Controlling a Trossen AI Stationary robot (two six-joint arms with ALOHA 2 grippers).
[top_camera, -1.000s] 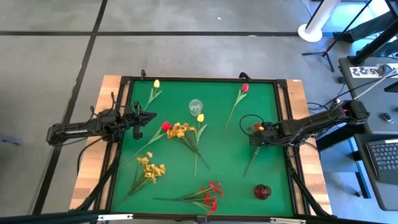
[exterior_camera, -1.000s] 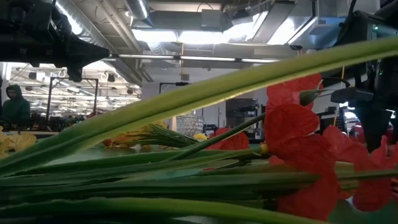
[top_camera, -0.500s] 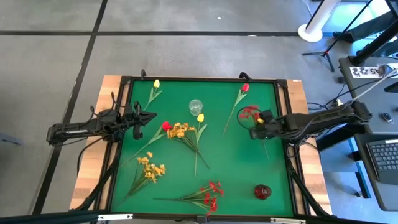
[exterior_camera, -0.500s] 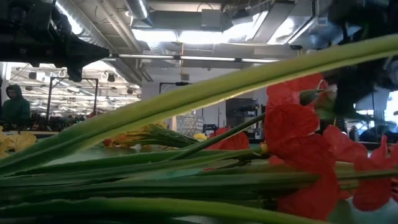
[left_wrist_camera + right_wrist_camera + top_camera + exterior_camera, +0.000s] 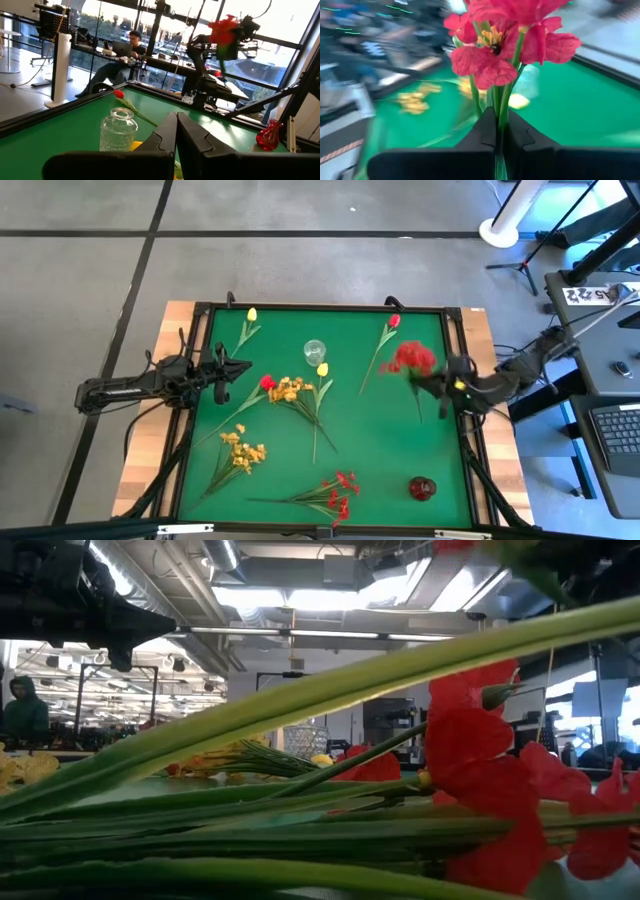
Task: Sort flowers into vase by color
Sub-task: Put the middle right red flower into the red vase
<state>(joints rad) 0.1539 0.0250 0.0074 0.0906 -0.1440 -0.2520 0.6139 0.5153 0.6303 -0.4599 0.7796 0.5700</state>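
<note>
My right gripper (image 5: 440,380) is raised over the mat's right side, shut on a red spray (image 5: 412,358) whose blooms (image 5: 495,45) fill the right wrist view. My left gripper (image 5: 238,368) waits shut and level at the mat's left side, touching nothing. A clear vase (image 5: 315,351) stands at the far middle and a red vase (image 5: 421,488) at the near right. Lying on the mat are two yellow tulips (image 5: 251,314), two red tulips (image 5: 394,321) (image 5: 267,382), yellow sprays (image 5: 290,390) (image 5: 243,450) and another red spray (image 5: 335,495). My right gripper pinches the red spray's green stems (image 5: 499,122) between its two fingers, a short way below the blooms. The fingers come roughly level from the table's right. The spray is lifted clear of the mat, blooms up past the fingertips, its stem (image 5: 419,408) trailing below.
The green mat (image 5: 440,440) has a raised black frame. A yellow tulip (image 5: 322,369) lies beside the clear vase. Stems and red blooms (image 5: 480,740) lie right in front of the low camera. A person sits at a desk beyond the table (image 5: 131,42).
My right gripper has risen from the mat and drawn toward the table's right edge, turning as it went. The red spray, which lay on the mat with its stem pointing to the near edge, is now lifted clear with its blooms up.
</note>
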